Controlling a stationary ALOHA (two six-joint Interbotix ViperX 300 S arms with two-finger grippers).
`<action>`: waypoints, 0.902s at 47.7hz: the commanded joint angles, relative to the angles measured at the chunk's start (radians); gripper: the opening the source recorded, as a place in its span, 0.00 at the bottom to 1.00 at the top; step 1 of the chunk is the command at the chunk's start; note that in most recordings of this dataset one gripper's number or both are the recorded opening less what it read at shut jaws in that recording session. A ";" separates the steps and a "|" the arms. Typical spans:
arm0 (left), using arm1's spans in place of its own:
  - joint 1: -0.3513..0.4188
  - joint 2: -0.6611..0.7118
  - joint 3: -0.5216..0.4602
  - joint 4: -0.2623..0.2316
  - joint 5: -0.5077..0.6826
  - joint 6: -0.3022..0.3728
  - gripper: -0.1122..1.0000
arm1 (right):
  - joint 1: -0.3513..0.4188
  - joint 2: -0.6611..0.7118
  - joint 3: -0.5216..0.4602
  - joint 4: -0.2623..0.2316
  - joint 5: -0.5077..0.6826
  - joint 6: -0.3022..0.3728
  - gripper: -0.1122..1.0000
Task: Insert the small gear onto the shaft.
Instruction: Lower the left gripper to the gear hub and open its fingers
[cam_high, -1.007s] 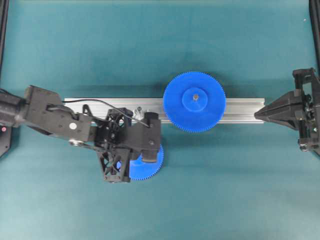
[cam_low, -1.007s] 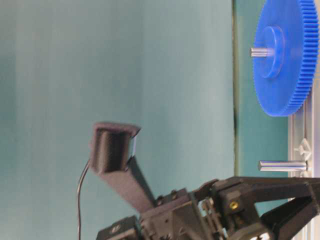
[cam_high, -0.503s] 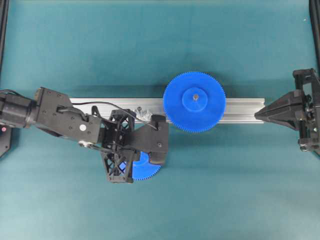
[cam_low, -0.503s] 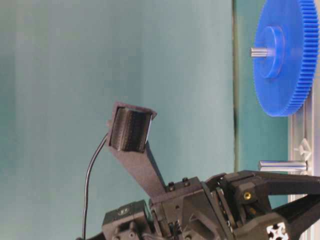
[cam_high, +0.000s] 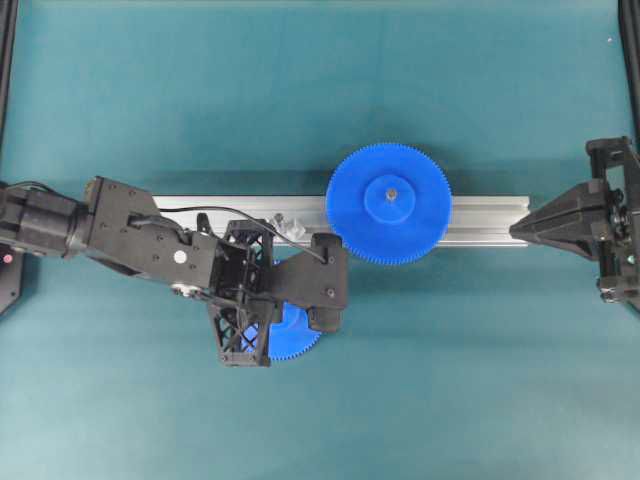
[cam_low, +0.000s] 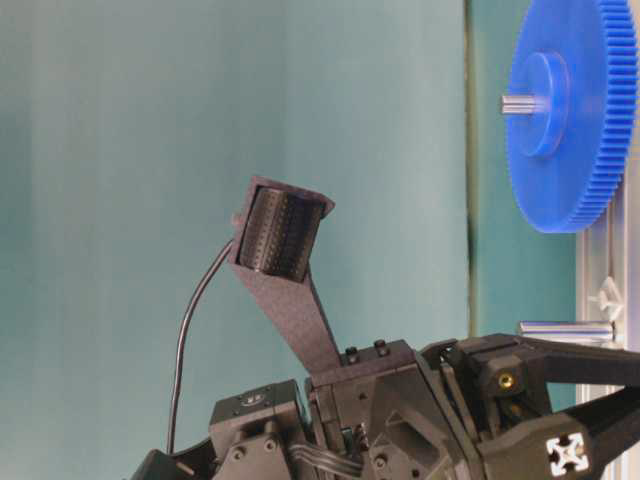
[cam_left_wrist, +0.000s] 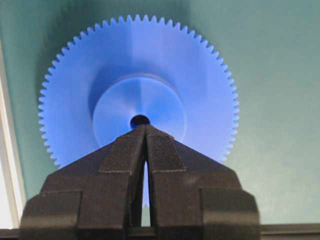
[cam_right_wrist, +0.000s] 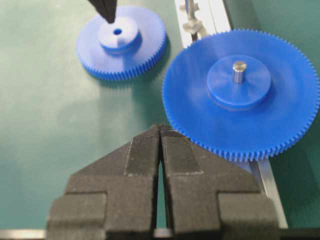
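Small gear (cam_left_wrist: 137, 92) lay flat just beside the alu rail (cam_high: 480, 212); left gripper (cam_left_wrist: 145, 131), jaws pressed together w/ nothing held, tips at its hub hole.

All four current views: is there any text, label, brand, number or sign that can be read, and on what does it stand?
None can be read.
small gear, larger gear, rail: no markings seen.
left gripper: a white cross-shaped mark on its body in the table-level view, no lettering.
right gripper: none.
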 joint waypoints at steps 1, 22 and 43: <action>-0.006 -0.015 -0.025 0.002 0.008 0.002 0.10 | -0.002 0.003 -0.011 0.000 -0.009 0.008 0.13; -0.006 -0.014 -0.034 0.006 0.038 0.006 0.10 | -0.002 0.000 -0.012 0.002 -0.009 0.008 0.13; -0.006 -0.012 -0.055 0.006 0.055 0.041 0.20 | -0.002 0.000 -0.009 0.002 -0.009 0.009 0.13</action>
